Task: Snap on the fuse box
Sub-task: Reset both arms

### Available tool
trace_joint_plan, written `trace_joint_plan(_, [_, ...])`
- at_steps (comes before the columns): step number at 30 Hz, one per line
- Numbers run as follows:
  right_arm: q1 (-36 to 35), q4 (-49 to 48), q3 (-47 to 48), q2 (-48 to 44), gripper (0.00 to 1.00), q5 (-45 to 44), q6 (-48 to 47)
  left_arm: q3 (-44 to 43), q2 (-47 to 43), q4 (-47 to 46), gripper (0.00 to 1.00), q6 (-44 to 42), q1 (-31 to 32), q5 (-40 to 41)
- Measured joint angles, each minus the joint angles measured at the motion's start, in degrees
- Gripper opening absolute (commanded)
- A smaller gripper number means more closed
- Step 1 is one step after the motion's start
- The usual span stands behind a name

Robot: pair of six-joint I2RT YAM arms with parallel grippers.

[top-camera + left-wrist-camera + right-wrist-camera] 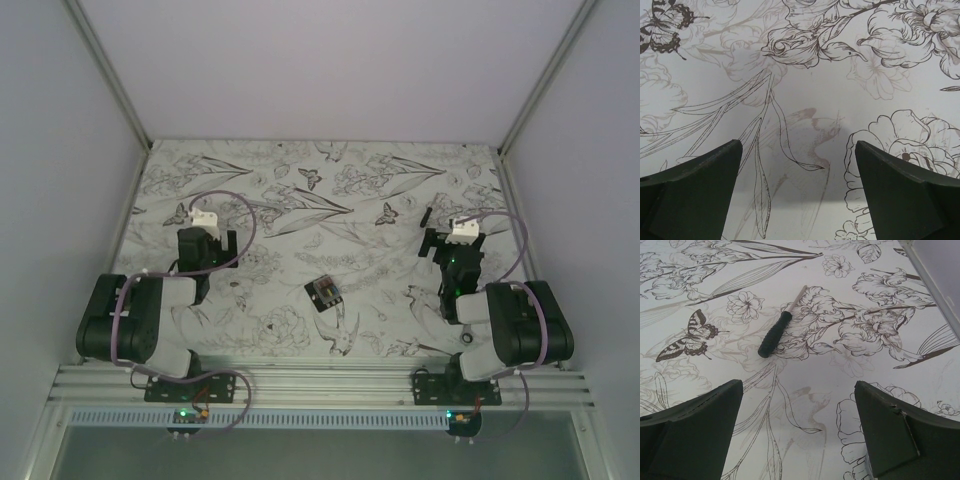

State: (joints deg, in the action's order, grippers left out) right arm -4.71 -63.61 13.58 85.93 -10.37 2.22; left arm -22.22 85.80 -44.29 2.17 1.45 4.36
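Note:
The fuse box (323, 292) is a small black square box with tiny red and orange fuses on its face. It lies on the flower-print table between the two arms, nearer the front edge. My left gripper (207, 242) hovers to its left and my right gripper (452, 246) to its right, both well away from it. The left wrist view shows the left gripper (797, 145) open over bare printed cloth. My right gripper (798, 382) is open too, with nothing between its fingers. Neither wrist view takes in the fuse box.
A short tool with a black handle and a thin metal shaft (776, 335) lies beyond the right gripper; from above it is a small black bar (427, 216). Pale walls and metal frame rails (118, 110) close in the table's sides and back.

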Motion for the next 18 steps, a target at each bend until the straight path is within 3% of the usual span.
trace_joint_plan(18, [0.87, 0.11, 0.26, 0.00, 1.00, 3.52, 0.00, 0.00, 0.09, -0.92, 1.00, -0.55, -0.44, -3.04])
